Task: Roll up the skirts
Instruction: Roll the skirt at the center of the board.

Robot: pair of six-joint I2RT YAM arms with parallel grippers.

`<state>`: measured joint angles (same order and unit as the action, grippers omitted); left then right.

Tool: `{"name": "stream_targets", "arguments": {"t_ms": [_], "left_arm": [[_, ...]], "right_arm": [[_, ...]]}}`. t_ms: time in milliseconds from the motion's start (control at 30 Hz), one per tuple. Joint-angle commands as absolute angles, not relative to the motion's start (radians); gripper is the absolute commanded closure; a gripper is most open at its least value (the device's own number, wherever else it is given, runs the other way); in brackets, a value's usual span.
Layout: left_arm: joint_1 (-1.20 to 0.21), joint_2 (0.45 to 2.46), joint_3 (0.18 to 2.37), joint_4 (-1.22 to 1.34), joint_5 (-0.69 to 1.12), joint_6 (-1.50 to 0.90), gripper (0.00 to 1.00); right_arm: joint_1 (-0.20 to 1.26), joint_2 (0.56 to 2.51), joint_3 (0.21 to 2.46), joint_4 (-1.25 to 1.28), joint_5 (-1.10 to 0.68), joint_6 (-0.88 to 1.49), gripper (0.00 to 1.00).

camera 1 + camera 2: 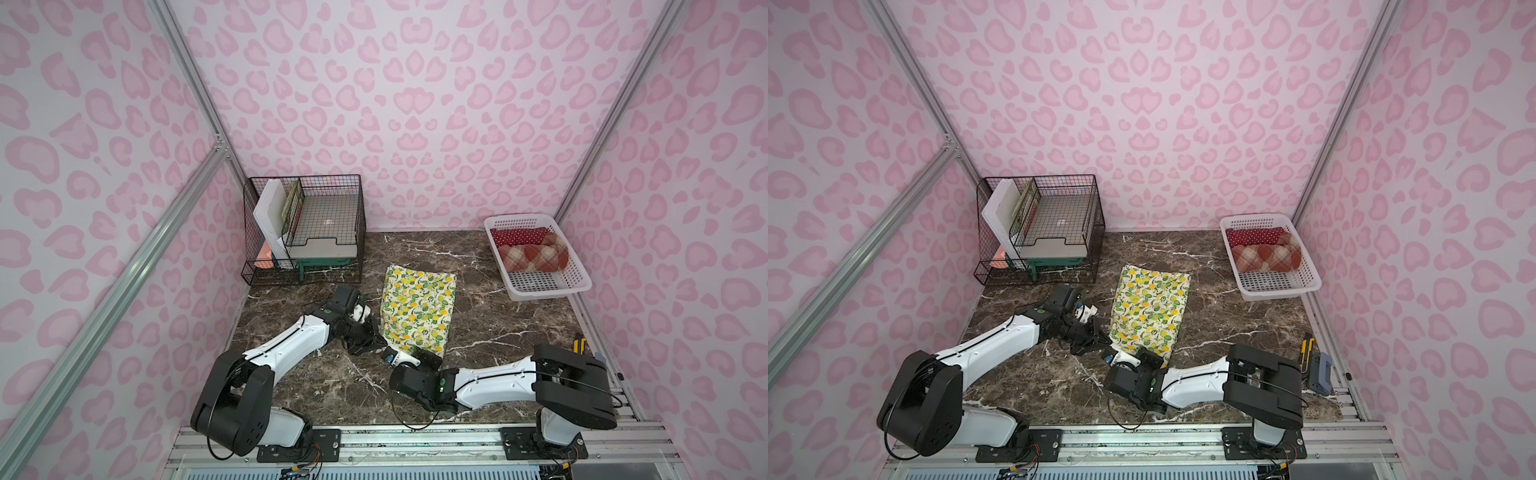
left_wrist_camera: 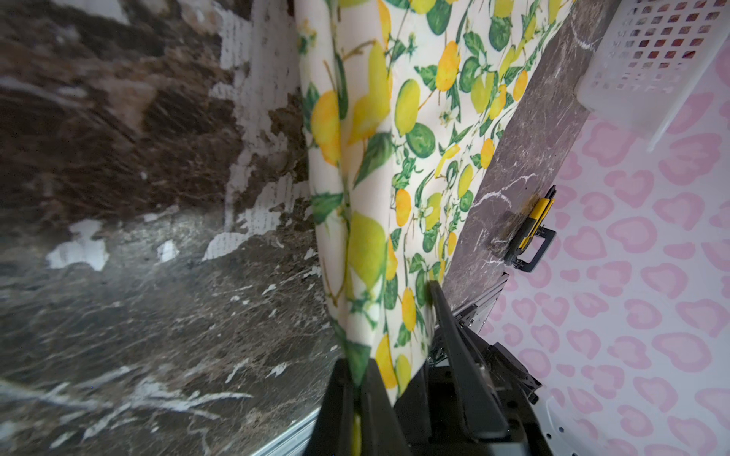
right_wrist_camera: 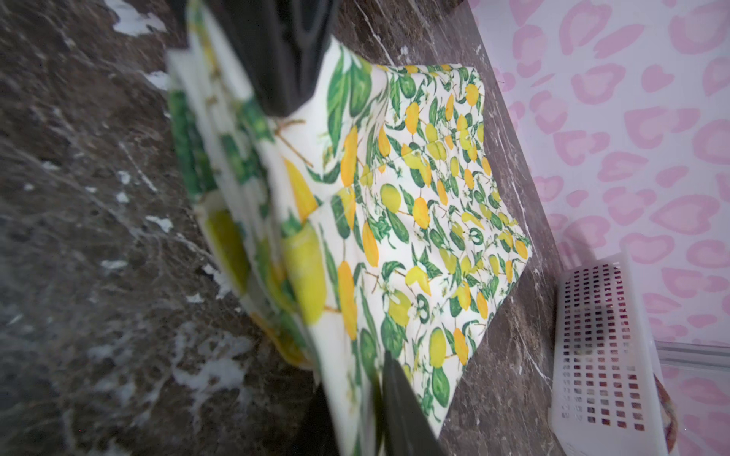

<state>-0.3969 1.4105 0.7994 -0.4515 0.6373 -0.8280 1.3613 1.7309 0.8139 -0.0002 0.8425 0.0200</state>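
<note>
Well, you had your left gripper (image 2: 357, 378) pinched tight on the near left corner of the soft cream lemon-print skirt (image 1: 417, 309), its two black fingers (image 2: 379, 406) pressed together with a fold of the cloth rising between them. Your right gripper (image 3: 355, 391) had closed on the same near hem, just to the right of the left one. Cloth ran between its fingers (image 3: 399, 402) (that wrist view was blurred close in, so I could not tell how much fabric it had caught). In both top views the two tools sat close together at that hem. The rest of the lemon-print skirt stretched away from them, flat on the dark brown marble tabletop (image 1: 498, 332), toward the back wall.

Far off to the right of your right gripper, and well apart from it, stood the white perforated plastic basket (image 1: 540, 296). Two rolled garments lay inside, touching each other: the red polka-dot skirt (image 1: 519, 235) on the side away from your tools, and the rust-red and beige plaid skirt (image 1: 532, 257) on the side toward them. Beyond your left gripper a black wire rack (image 1: 353, 232) stood by the back wall, clear of the cloth.
</note>
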Motion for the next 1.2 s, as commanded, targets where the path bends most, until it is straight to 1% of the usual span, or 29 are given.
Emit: {"name": "stream_targets", "arguments": {"t_ms": [0,167,200,300,367,467,533,600,733,833,933,1000,1100,1167], "left_arm": [[-0.390,1.401,0.795,-0.492,0.652,-0.797,1.00],[-0.378,1.398,0.788,-0.507,0.658,-0.786,1.00],[-0.374,1.394,0.788,-0.512,0.658,-0.783,0.97],[-0.352,1.379,0.787,-0.533,0.654,-0.772,0.74],[-0.332,1.358,0.782,-0.560,0.641,-0.761,0.61],[-0.300,1.309,0.773,-0.621,0.581,-0.738,0.49],[-0.282,1.275,0.770,-0.672,0.528,-0.722,0.44],[-0.266,1.230,0.759,-0.704,0.487,-0.716,0.42],[-0.258,1.153,0.762,-0.773,0.415,-0.691,0.42],[-0.255,1.085,0.749,-0.800,0.387,-0.689,0.42],[-0.255,1.028,0.735,-0.824,0.367,-0.682,0.43],[-0.255,0.987,0.721,-0.840,0.349,-0.690,0.43],[-0.256,0.925,0.702,-0.835,0.341,-0.717,0.43],[-0.255,0.901,0.688,-0.824,0.343,-0.732,0.43]], "right_arm": [[1.360,1.758,0.826,-0.014,0.818,0.003,1.00],[1.354,1.779,0.846,-0.040,0.735,0.000,1.00],[1.350,1.779,0.852,-0.048,0.722,0.000,1.00],[1.332,1.764,0.878,-0.091,0.615,0.004,1.00],[1.318,1.751,0.899,-0.125,0.541,0.006,1.00],[1.288,1.739,0.924,-0.166,0.405,0.006,1.00],[1.276,1.742,0.936,-0.182,0.339,0.003,1.00],[1.255,1.754,0.965,-0.219,0.232,0.000,1.00],[1.200,1.774,1.043,-0.309,-0.083,-0.022,1.00],[1.162,1.789,1.113,-0.366,-0.251,-0.028,1.00],[1.090,1.807,1.176,-0.409,-0.475,-0.027,1.00],[1.021,1.836,1.204,-0.419,-0.691,-0.030,1.00],[0.941,1.908,1.232,-0.415,-0.945,-0.019,1.00],[0.913,1.961,1.236,-0.391,-1.059,-0.019,1.00]]}}
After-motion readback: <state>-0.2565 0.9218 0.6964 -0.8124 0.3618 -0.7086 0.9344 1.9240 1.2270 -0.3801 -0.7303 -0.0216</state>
